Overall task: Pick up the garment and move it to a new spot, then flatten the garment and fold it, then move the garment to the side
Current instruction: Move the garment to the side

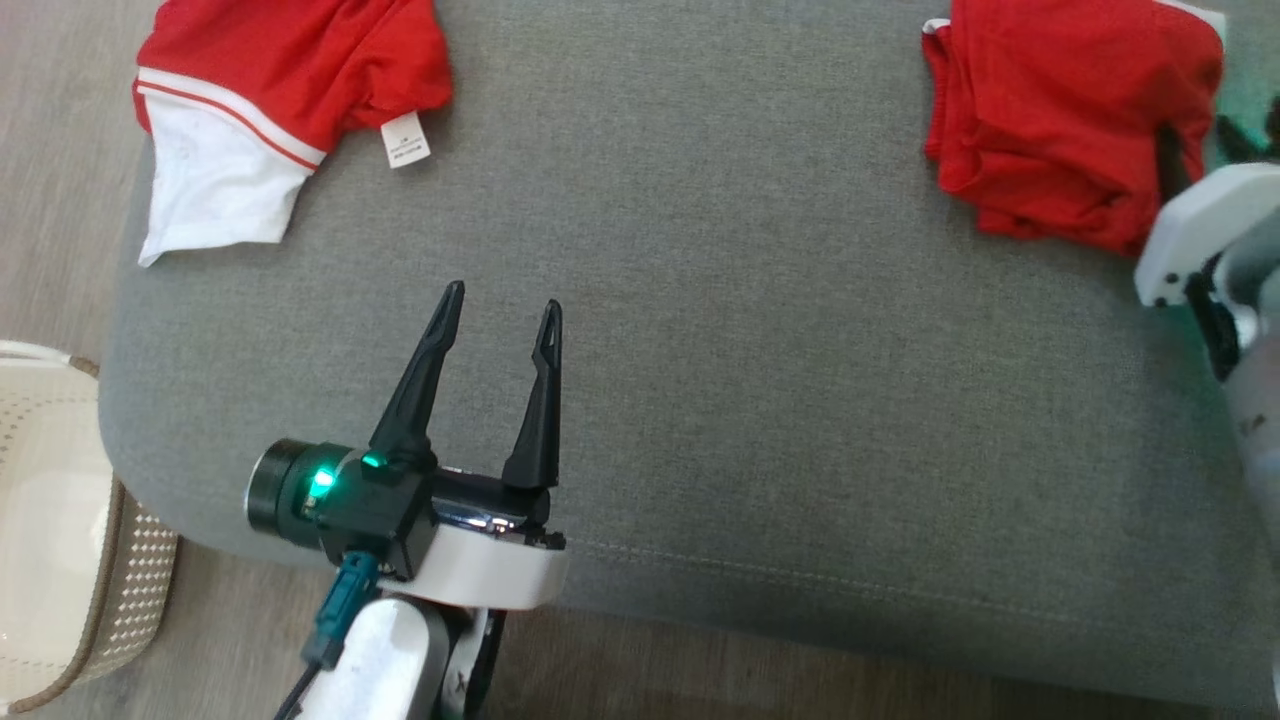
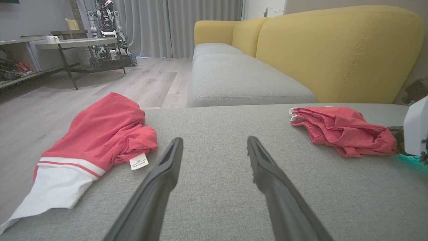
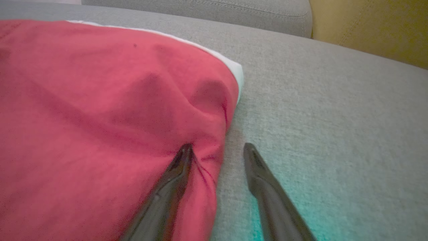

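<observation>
From the head view, the left gripper [image 1: 505, 300] hangs over the near edge of the grey cushion [image 1: 750, 350] with its two dark fingers spread and nothing between them. A red-and-white garment [image 1: 290, 70] lies crumpled at the cushion's far left corner, its white label [image 1: 406, 139] turned up. The folded red garment [image 1: 1060, 120] sits at the far right corner, where the right arm's pale wrist casing [image 1: 1195, 235] reaches in. A woven basket [image 1: 60, 540] stands on the wooden floor [image 1: 60, 100] beside the cushion. In the left wrist view, that gripper's fingers stand wide apart above bare grey fabric, with the two garments well apart on either side and a yellow sofa back [image 2: 334, 50] behind them. Another robot [image 2: 107, 20] stands by a table far back in the room. In the right wrist view, the right gripper [image 3: 217, 149] straddles the red garment's edge. One fingertip presses into the cloth and puckers it. The other rests on bare cushion just beside it, so the jaws stand apart, not clamped.
</observation>
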